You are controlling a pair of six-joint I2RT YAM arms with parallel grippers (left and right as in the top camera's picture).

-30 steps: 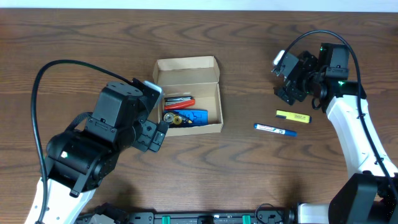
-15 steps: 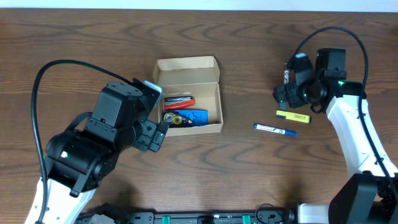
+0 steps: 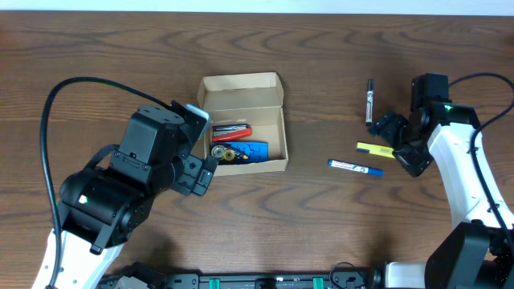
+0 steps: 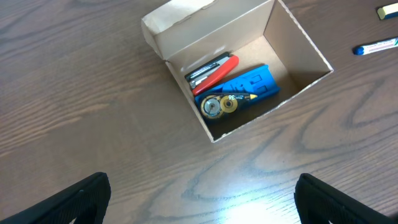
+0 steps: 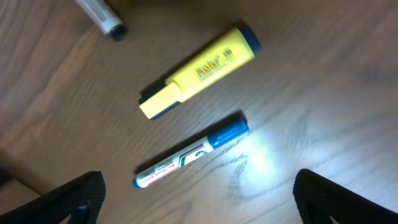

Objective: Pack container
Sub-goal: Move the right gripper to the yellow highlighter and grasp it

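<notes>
The tan cardboard container (image 3: 283,128) stands open at mid-table with its flap lid up; it also shows in the left wrist view (image 4: 292,37). It holds a red-handled tool (image 4: 214,70), a blue item (image 4: 245,84) and a round brass piece (image 4: 212,107). My left gripper (image 4: 199,198) is open and empty over bare table just left of the box. My right gripper (image 5: 198,194) is open and empty above a blue marker (image 5: 193,151) and a yellow highlighter (image 5: 199,70). In the overhead view the blue marker (image 3: 354,167), highlighter (image 3: 374,148) and a black pen (image 3: 369,99) lie right of the box.
The black pen's tip (image 5: 102,15) shows at the top left of the right wrist view. The left arm's bulky body (image 3: 128,189) sits left of the box. Black cables arc over both arms.
My right gripper has swung down and right from over the black pen to over the highlighter and blue marker. The black pen now lies uncovered on the table. The left arm has not moved.
</notes>
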